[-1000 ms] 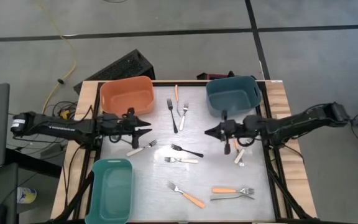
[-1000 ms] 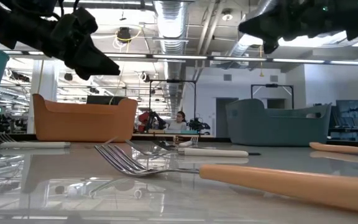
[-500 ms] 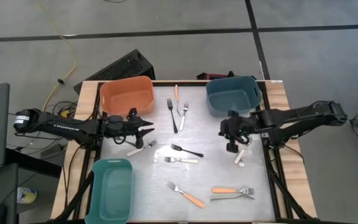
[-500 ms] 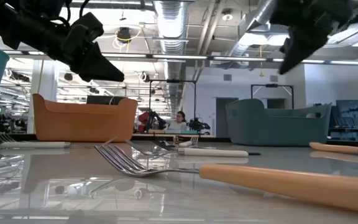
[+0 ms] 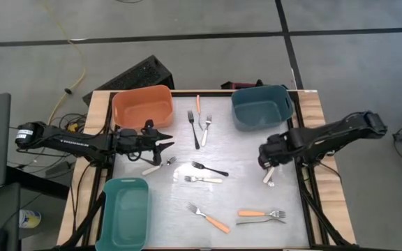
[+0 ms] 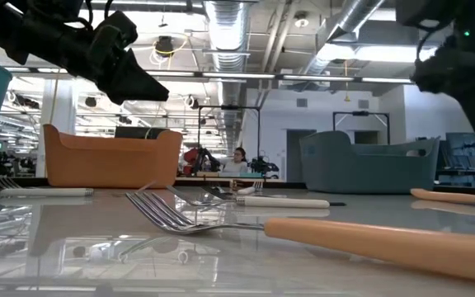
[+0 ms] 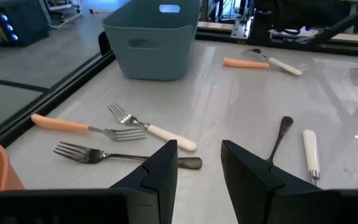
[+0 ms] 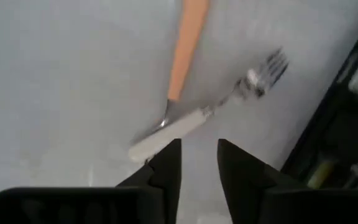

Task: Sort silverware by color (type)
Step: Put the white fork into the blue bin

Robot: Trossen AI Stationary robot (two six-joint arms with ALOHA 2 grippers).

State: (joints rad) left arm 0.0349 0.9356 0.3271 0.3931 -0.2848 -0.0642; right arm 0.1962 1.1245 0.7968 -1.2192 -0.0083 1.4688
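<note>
Slim forks lie scattered on the table. My right gripper (image 5: pixel 266 160) is open and points down just above a white-handled fork (image 8: pixel 185 127) that crosses an orange-handled fork (image 8: pixel 188 43) near the table's right edge; its fingers touch neither. My left gripper (image 5: pixel 167 144) is open and points level toward the table's right, above a white-handled fork (image 5: pixel 158 166). In front of it, the left wrist view shows a black fork (image 7: pixel 123 157), a white-handled fork (image 7: pixel 151 127) and an orange-handled fork (image 7: pixel 79 126).
An orange bin (image 5: pixel 142 107) stands at the far left, a blue-grey bin (image 5: pixel 260 106) at the far right and a teal bin (image 5: pixel 125 213) at the near left. More forks lie mid-table (image 5: pixel 210 169) and near the front edge (image 5: pixel 260 213). A person sits far behind the table (image 6: pixel 239 157).
My right gripper has swung from pointing level toward the table's left to pointing down, and has moved toward the right and near edges until it hangs over the two crossed forks there. My left gripper has edged slightly toward the table's right. No fork has moved.
</note>
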